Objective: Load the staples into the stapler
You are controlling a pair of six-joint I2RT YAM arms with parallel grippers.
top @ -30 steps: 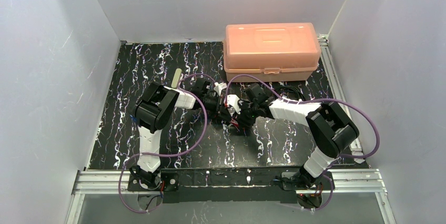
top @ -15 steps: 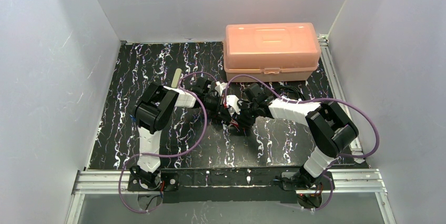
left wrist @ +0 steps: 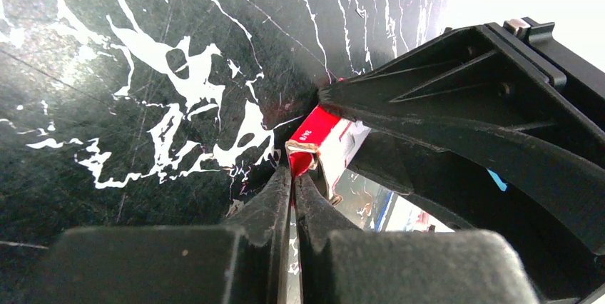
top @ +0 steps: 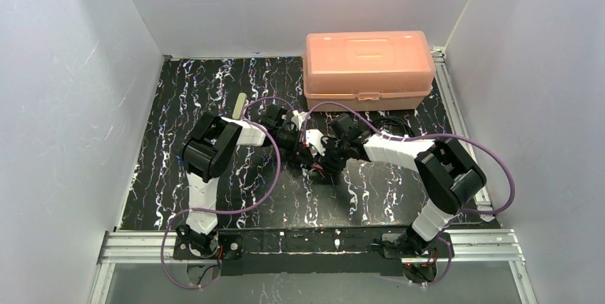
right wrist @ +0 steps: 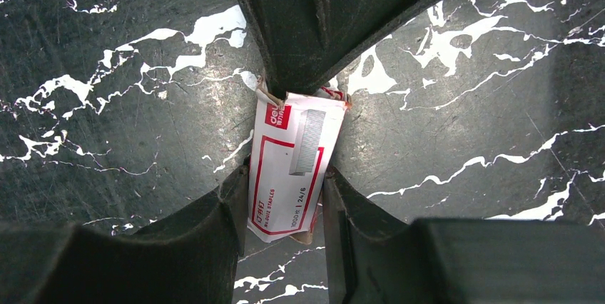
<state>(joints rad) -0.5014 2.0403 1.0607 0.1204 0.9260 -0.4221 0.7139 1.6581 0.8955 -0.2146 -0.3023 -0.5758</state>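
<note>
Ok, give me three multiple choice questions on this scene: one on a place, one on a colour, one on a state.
1. Where does the orange case sit?
A) far right corner
B) far left corner
C) between the arm bases

2. What colours is the staple box?
A) blue and yellow
B) red and white
C) green and black

3. What are the right arm's fingers doing?
A) spread wide apart, empty
B) shut on nothing
C) clamping the staple box's long sides

Answers: 1 A, it stands at the back on the right; 2 B, red border and lettering on white card; 3 C, one finger presses each side.
</note>
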